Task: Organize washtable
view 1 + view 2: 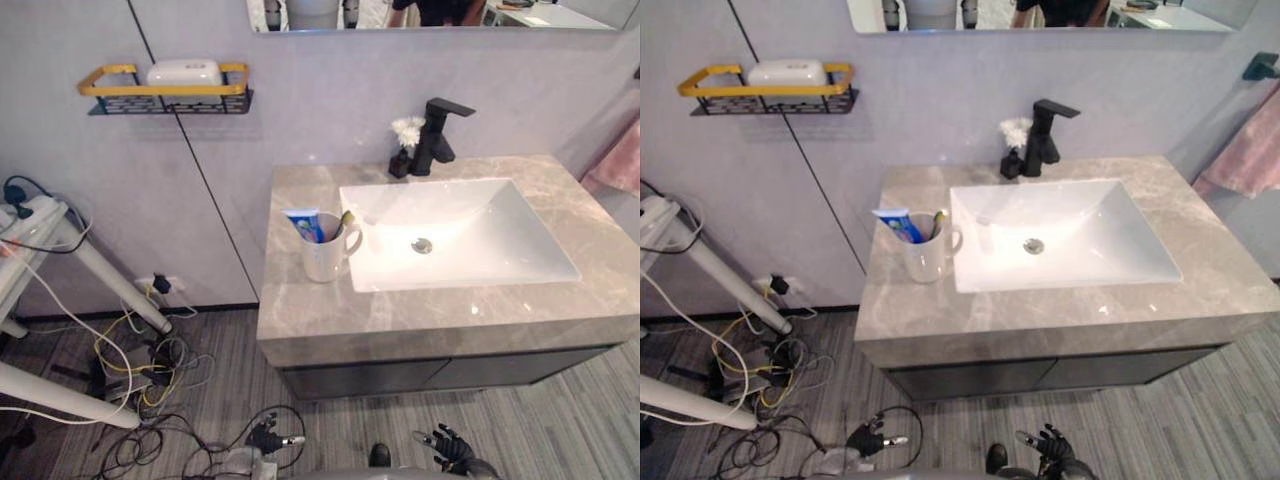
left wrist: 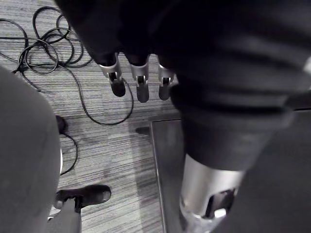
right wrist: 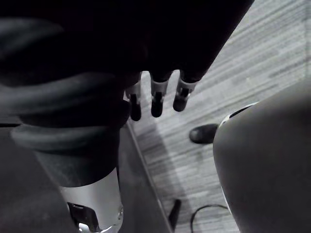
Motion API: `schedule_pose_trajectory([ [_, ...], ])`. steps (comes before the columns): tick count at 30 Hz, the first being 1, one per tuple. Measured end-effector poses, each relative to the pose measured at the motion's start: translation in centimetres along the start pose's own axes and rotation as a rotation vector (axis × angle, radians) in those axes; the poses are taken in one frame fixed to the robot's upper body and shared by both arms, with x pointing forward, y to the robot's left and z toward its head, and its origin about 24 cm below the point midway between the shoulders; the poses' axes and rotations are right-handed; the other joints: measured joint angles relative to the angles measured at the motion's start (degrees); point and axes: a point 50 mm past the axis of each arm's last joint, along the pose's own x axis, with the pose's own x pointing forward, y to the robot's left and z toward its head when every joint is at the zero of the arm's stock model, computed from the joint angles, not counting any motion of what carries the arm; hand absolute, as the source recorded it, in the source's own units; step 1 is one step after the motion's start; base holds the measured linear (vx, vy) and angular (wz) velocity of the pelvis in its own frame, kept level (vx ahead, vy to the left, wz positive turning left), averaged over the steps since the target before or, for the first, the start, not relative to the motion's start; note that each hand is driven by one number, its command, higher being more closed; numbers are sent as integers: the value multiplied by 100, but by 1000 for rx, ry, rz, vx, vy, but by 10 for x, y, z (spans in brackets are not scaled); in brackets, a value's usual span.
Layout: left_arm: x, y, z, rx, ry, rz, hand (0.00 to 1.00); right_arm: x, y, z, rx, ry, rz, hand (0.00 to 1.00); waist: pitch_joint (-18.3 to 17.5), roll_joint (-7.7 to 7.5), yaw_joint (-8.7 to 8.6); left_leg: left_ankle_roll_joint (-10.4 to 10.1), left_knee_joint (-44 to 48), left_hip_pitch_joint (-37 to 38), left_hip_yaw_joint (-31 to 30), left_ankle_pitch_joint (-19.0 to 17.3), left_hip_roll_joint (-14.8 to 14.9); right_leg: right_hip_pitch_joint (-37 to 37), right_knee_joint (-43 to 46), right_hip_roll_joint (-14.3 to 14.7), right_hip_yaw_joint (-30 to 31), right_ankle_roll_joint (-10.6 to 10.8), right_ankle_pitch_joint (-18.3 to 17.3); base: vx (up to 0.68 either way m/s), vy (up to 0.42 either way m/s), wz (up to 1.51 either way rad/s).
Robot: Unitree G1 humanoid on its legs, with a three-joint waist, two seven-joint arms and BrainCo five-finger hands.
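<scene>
Below, grey marble washtable (image 1: 300,310) with white sink (image 1: 500,250) against pale wall (image 1: 330,100)

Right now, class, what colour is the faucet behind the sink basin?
The faucet is black, seen best in the left eye view.

There is one washtable (image 1: 300,330) with one sink (image 1: 500,240), one black faucet (image 1: 437,135), one small flower vase (image 1: 404,152) and one white mug (image 1: 322,260). The mug holds one toothpaste tube (image 1: 305,224) and one toothbrush (image 1: 346,219). Far left is one wall shelf (image 1: 160,92) with one white box (image 1: 184,72); at the right, one pink towel (image 1: 620,165).
</scene>
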Motion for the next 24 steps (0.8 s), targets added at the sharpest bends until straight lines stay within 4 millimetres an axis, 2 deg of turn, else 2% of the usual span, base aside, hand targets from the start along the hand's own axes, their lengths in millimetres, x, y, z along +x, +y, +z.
schedule_pose_trajectory([
  [16,2,0,7,44,-13,-10,0,0,0,2,5,-6,-2,0,19,-18,-12,7,-50,-179,-42,4,-53,-202,2,-55,-126,66,-96,57,10,2],
  [24,2,1,6,46,-13,-8,0,1,3,3,-25,-5,13,0,23,-43,-3,12,-18,-173,157,7,-148,-236,2,-123,10,75,-92,-3,17,-9],
])
